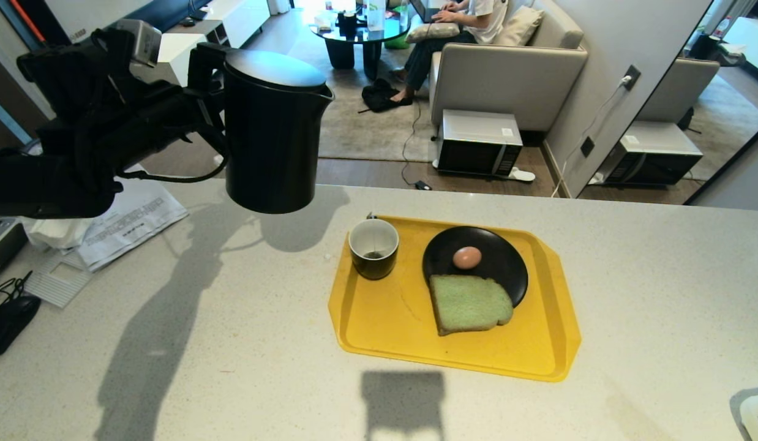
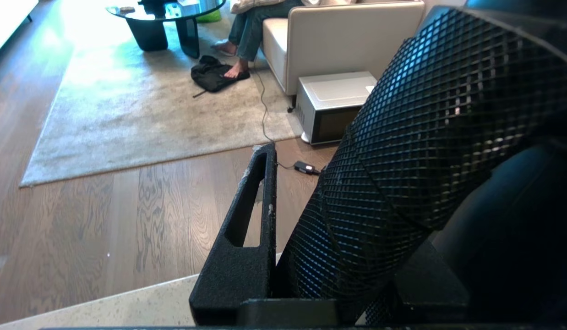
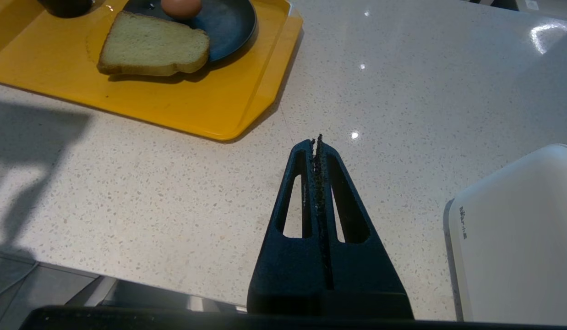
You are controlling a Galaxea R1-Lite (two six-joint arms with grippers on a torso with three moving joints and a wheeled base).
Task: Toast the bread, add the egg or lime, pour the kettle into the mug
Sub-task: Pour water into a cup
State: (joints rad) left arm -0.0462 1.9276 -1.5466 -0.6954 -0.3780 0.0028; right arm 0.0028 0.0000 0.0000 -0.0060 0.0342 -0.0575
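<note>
Head view shows us well into the last step: our left gripper (image 1: 198, 101) has the kettle (image 1: 272, 131) by its handle and carries it upright in the air, above the counter (image 1: 232, 318) and to the left of the yellow tray (image 1: 379, 331). In the left wrist view one finger (image 2: 251, 215) lies alongside the textured handle, with the jaws partly closed and clamped around it. The spout points toward the tray side, and the lid sits flat on top.

On the tray, the mug (image 1: 373, 247) stands at the near-left corner of the far edge, open, with a tea bag at its bottom and a string over the rim. Just beside it is the black plate (image 1: 501, 269), holding the egg (image 1: 467, 257). The bread (image 1: 469, 303) lies half on the plate and half on the tray. We judge the toasting and the egg steps finished from this layout; no lime is in sight.

Our right gripper (image 3: 316, 142) hangs idle over the counter near the tray's corner, fingers pressed together and empty, beside a white appliance (image 3: 517, 238).

Next we need to bring the kettle rightward and lower until the spout hangs over the mug's mouth, then tip it slowly. The mug is small, so the spout must be lined up before any tilt, or water will land on the tray.
</note>
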